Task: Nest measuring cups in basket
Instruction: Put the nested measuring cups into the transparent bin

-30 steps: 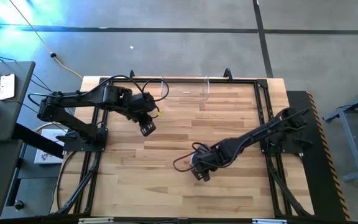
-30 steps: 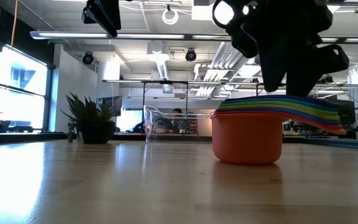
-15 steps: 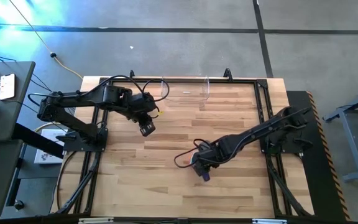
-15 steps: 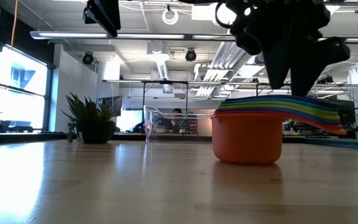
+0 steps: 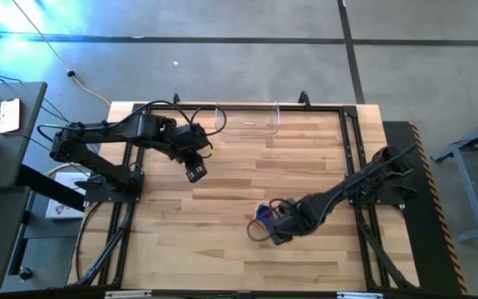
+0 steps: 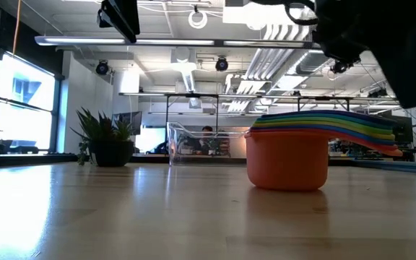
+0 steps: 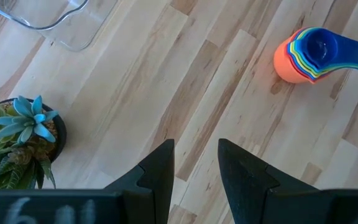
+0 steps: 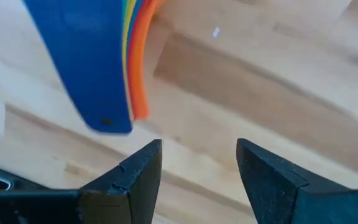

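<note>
The measuring cups (image 5: 263, 217) stand nested in one stack on the table, near the middle toward the front. The orange outer cup (image 6: 287, 160) rests on its base, and the stacked handles (image 6: 367, 130) jut out level to one side. My right gripper (image 8: 199, 146) hangs open beside and above the stack, its fingers pointing down just past the handles' free ends (image 8: 104, 93), with nothing between them. The clear basket (image 5: 247, 119) sits at the far edge. My left gripper (image 7: 196, 146) waits open, high over the table's left part (image 5: 196, 173).
A small potted plant (image 7: 17, 137) stands under my left arm, to the left of the basket. Bare wooden table lies between the stack (image 7: 309, 53) and the basket. A black frame (image 5: 351, 133) runs along the table's edges.
My right gripper has gone from right above the stack toward the table's right edge, rolling at the wrist, so the cups now show in the high view. The stack has stayed where it was.
</note>
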You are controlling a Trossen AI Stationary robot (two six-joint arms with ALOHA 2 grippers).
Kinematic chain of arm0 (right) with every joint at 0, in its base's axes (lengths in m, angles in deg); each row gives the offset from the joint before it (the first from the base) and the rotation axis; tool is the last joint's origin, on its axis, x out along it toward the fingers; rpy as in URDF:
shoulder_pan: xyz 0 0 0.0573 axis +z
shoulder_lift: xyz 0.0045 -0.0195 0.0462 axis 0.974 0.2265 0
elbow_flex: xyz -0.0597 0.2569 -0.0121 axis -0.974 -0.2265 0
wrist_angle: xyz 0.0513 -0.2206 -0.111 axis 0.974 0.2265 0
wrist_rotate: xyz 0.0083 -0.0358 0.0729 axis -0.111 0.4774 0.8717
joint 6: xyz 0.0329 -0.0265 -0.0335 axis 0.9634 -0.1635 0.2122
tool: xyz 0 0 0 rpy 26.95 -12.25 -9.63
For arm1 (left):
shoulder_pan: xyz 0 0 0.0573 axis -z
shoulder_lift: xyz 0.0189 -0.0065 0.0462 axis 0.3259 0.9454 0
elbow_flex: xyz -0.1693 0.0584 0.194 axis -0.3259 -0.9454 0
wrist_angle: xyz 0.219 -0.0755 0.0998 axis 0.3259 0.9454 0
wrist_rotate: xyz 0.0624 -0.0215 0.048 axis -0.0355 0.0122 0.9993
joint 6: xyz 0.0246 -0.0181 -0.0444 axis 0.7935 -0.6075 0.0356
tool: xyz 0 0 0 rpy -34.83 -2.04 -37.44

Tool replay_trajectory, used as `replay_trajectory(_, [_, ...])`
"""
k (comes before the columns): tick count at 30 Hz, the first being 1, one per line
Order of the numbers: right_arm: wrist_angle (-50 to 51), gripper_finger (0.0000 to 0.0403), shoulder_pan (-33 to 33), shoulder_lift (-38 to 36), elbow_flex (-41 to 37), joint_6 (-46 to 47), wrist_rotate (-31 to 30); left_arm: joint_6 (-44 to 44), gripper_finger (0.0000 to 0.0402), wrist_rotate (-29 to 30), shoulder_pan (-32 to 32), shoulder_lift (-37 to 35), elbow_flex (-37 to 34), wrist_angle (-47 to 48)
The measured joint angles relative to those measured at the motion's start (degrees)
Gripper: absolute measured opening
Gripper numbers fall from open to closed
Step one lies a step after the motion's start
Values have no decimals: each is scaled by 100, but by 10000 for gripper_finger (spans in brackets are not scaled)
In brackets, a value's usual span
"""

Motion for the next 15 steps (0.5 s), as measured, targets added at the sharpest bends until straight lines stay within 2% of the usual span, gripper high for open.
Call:
replay_trajectory(8, [-945,197,445,483,-4,640,9,140,113,4,-1,0,-1,-4])
replay_trajectory(15, [-1175,197,500,809,-6,787,-127,149,113,14,0,0,-1,-7])
